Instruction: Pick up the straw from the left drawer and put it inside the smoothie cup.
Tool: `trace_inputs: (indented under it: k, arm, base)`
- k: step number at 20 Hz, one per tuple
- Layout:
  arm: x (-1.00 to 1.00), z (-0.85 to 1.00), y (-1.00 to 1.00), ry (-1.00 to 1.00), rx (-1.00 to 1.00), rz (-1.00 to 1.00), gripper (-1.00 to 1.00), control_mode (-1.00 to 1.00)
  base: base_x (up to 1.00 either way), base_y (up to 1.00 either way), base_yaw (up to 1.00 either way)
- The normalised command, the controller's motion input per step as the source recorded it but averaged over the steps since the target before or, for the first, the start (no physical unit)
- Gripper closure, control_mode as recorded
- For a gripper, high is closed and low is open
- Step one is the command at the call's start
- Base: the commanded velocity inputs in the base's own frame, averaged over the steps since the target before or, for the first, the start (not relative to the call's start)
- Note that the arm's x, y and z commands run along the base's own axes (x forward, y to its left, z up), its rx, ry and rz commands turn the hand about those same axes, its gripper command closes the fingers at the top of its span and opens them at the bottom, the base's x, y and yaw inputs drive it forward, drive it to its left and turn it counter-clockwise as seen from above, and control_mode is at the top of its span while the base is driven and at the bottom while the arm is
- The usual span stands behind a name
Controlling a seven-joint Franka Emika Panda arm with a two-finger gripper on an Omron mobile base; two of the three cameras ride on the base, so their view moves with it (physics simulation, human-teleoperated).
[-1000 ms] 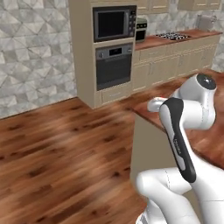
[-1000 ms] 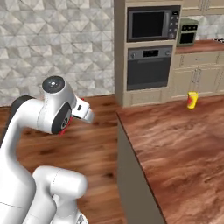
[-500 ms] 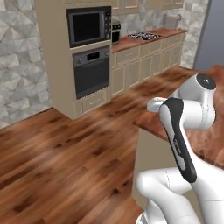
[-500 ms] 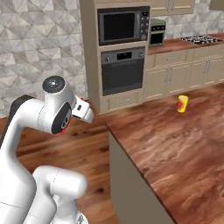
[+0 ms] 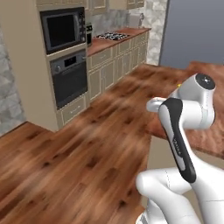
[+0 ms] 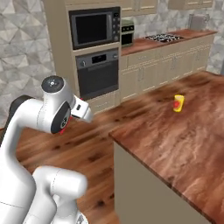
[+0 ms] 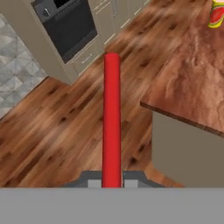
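Right base view, kitchen: a wooden plank floor [image 6: 92, 131] ran from a tall beige oven cabinet [image 6: 94, 52] to a run of beige base cabinets [image 6: 162, 65] under a brown worktop with a hob [image 6: 166, 37].
Oven cabinet: it carried a dark microwave [image 6: 94, 28] above a black built-in oven [image 6: 98, 72].
Island counter: a reddish-brown wood-grain counter [image 6: 175, 144] stood at the right of the right base view, its beige side wall facing the floor; in the hand view its near corner [image 7: 183, 96] lay to the right of the gripper.
Arm: the white arm [image 6: 48, 113] was folded upright near the base, beside the counter's edge.
Gripper: the gripper [image 7: 112, 181] was closed tight on the straw, one finger pressed against each side of its lower end.
Straw: the red straw [image 7: 111, 118] stuck straight out ahead of the fingers, over the floor, left of the counter corner and well apart from the cup.
Smoothie cup: the yellow smoothie cup [image 6: 178, 103] with its red mark stood upright on the counter, near the far edge; the hand view caught it at the top right corner [image 7: 216, 13].
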Motion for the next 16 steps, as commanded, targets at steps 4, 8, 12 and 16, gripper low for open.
trace_inputs:
  k: [4,8,12,16]
  arm:
    - [0.00,0.00,0.00,0.00,0.00,0.00,1.00,1.00]
    - [0.00,0.00,0.00,0.00,0.00,0.00,1.00,1.00]
    - [0.00,0.00,0.00,0.00,0.00,0.00,1.00,1.00]
    - [0.00,0.00,0.00,0.00,0.00,0.00,1.00,1.00]
  base:
    - [0.34,0.72,-0.50]
    - [0.39,0.69,-0.50]
    - [0.43,0.66,-0.51]
    - [0.42,0.60,-0.52]
